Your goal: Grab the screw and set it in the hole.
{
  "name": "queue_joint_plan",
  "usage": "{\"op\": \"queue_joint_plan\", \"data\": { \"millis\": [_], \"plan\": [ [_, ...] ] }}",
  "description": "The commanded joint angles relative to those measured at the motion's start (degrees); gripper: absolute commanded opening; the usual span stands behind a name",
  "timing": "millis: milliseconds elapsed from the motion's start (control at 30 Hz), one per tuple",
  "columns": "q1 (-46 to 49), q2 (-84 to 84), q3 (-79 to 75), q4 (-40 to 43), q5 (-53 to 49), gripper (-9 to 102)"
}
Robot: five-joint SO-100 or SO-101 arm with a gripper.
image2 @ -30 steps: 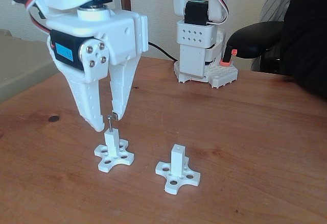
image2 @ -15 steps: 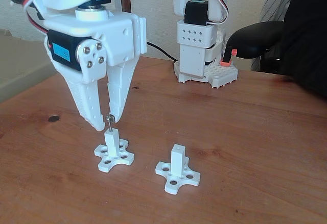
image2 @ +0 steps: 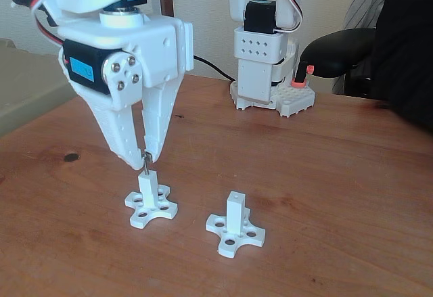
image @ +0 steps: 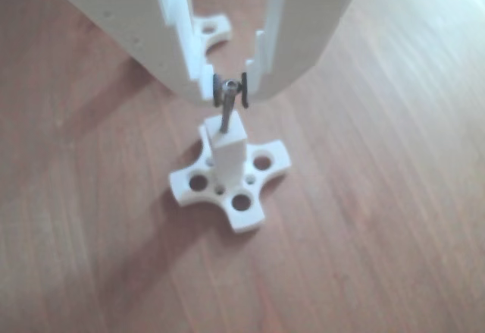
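Observation:
A thin silvery screw (image: 226, 113) stands upright, its lower end in the hole on top of a white square post (image: 227, 155) that rises from a cross-shaped base (image: 250, 196). My gripper (image: 230, 90) comes down from above with its dark pads (image: 217, 91) closed in on either side of the screw head. In the fixed view the same gripper (image2: 143, 159) hangs over the left post (image2: 147, 187), with the screw (image2: 145, 164) between its tips.
A second white post on a cross base (image2: 235, 219) stands to the right on the wooden table (image2: 325, 195). Behind are another arm's white base (image2: 267, 74), a cable and a dark chair (image2: 345, 50). A dark spot (image2: 70, 157) marks the table at the left.
The fingers have narrowed around the screw head over the last second. The screw stays upright on the left post, and the arm has barely shifted.

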Motion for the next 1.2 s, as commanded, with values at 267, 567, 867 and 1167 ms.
{"op": "queue_joint_plan", "data": {
  "millis": [267, 567, 867, 1167],
  "plan": [
    [0.44, 1.67, -1.14, -1.23, -1.49, -4],
    [1.05, 2.37, -2.72, -3.16, -1.67, -4],
    [0.79, 4.22, -4.31, -1.49, -1.58, -4],
    [0.18, 4.75, -7.03, 0.44, -1.14, -4]
  ]
}}
